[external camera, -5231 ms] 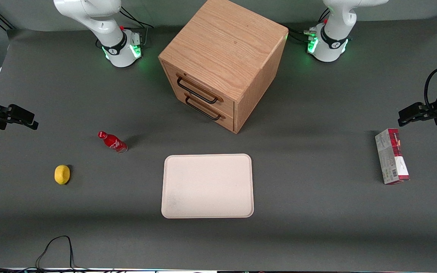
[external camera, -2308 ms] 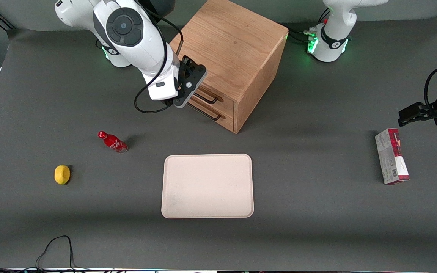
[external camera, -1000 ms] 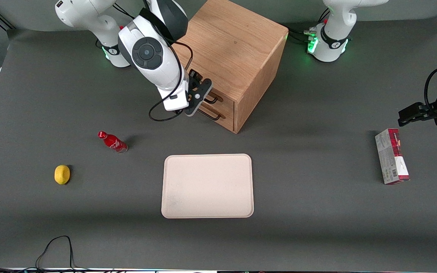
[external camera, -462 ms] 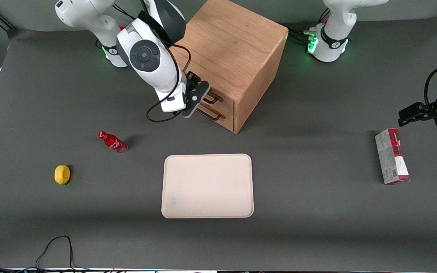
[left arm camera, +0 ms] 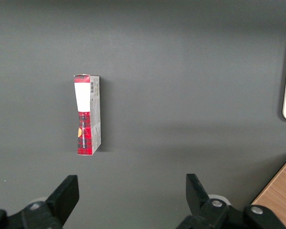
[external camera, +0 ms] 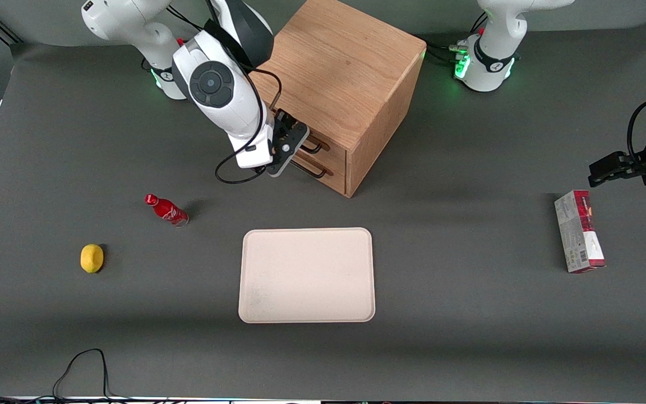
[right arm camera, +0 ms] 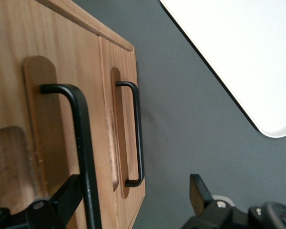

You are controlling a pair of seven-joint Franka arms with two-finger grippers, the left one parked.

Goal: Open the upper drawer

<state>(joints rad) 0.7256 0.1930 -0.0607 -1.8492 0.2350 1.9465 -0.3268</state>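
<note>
Straddling upper drawer (right arm camera: 19,124) handle (right arm camera: 83,157), gripper (right arm camera: 133,205) wide open, nothing grasped; drawer closed.

— Lying flat on the grey table (external camera: 469,348), in front of the oak cabinet (external camera: 345,67): a cream tray (external camera: 306,275).
— Sitting toward the working arm's end: a red bottle (external camera: 166,209) and, nearer the front camera and well apart from it, a yellow lemon (external camera: 92,258).
— Resting toward the parked arm's end: a red-and-white carton (external camera: 578,238), lying lengthwise.
— Sitting shut in the cabinet: the bottom drawer (external camera: 334,178), showing its black handle (right arm camera: 136,133).
</note>
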